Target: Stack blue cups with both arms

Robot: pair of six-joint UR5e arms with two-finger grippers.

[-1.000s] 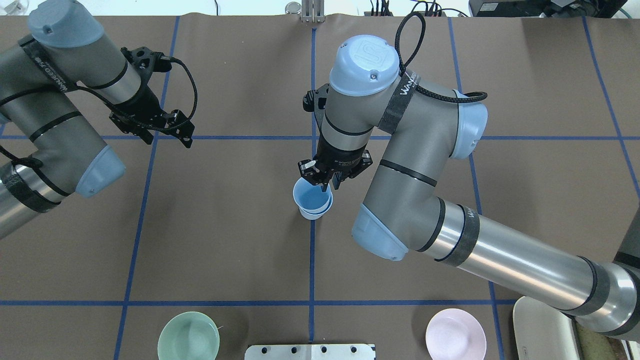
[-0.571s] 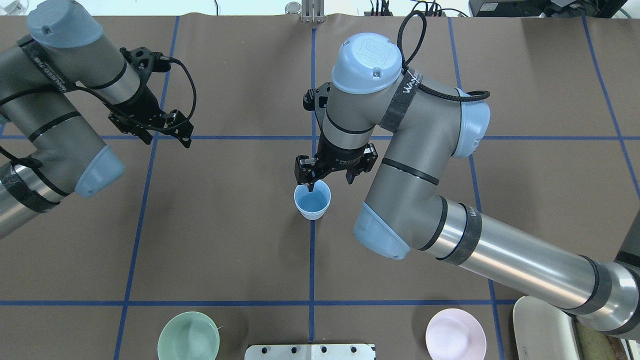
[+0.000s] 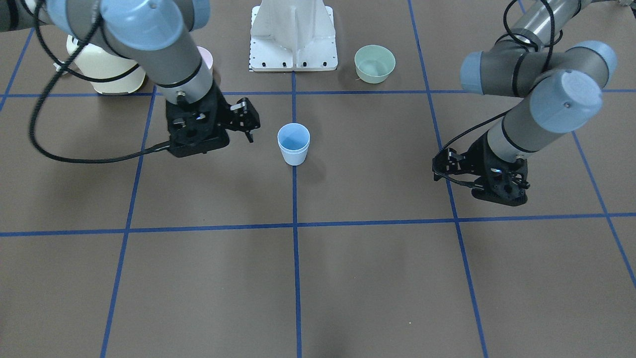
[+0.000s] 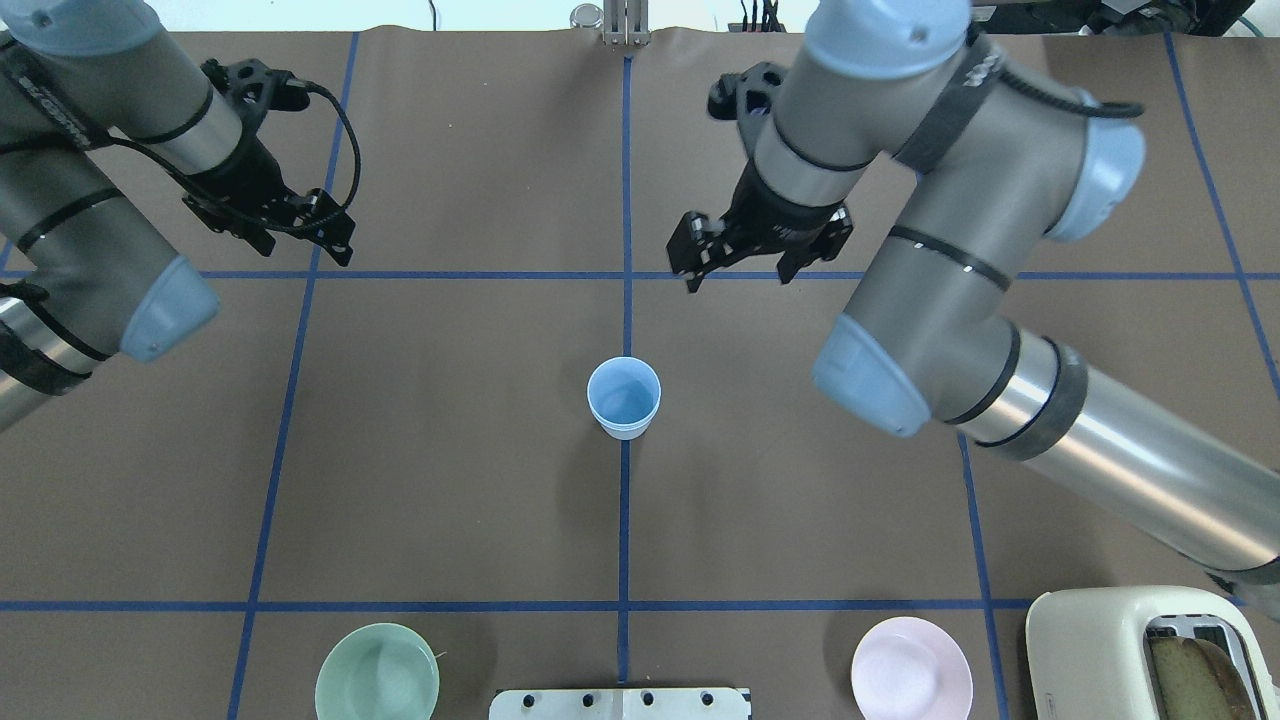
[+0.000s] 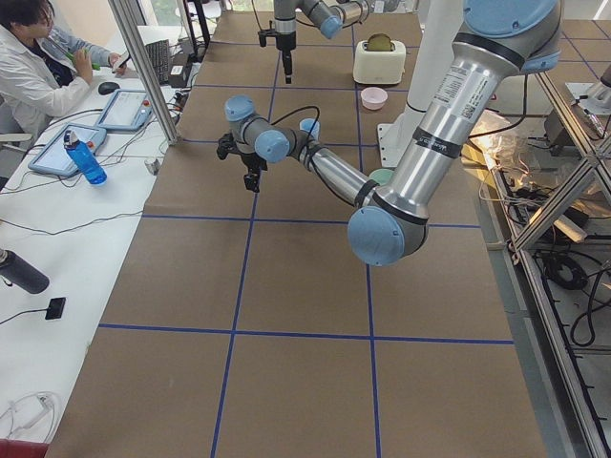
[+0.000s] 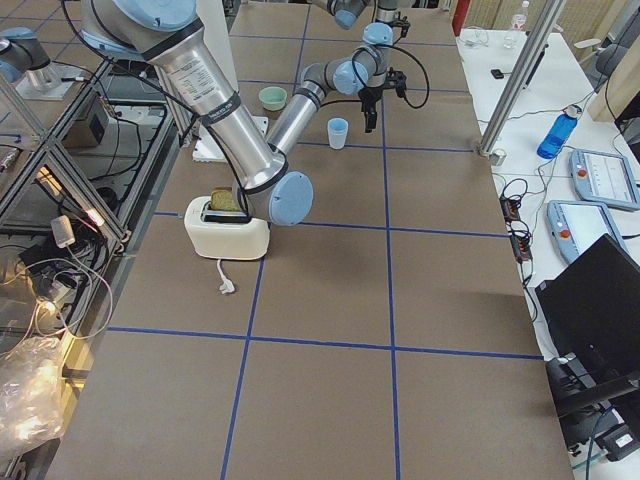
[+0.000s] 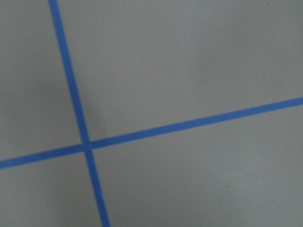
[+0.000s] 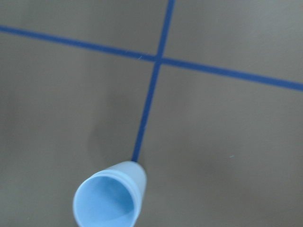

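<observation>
The two blue cups [image 4: 624, 397] stand nested as one upright stack on the centre tape line. The stack also shows in the front view [image 3: 293, 143] and in the right wrist view [image 8: 110, 196], where a double rim is visible. My right gripper [image 4: 738, 278] is open and empty, raised and well apart from the stack on its far side; it also shows in the front view [image 3: 246, 124]. My left gripper [image 4: 308, 250] is open and empty over a tape crossing at the far left, and also shows in the front view [image 3: 442, 166]. The left wrist view shows only bare table and tape.
A green bowl [image 4: 377, 672] and a pink bowl [image 4: 911, 670] sit near the robot's edge, either side of the white base plate [image 4: 620, 703]. A cream toaster [image 4: 1130, 655] holding bread stands at the near right corner. An operator [image 5: 38, 67] sits beyond the table's far side.
My right gripper let go of the upper cup, which settled into the lower one, then lifted and drew away toward the far side. My left arm moved slightly forward and left.
</observation>
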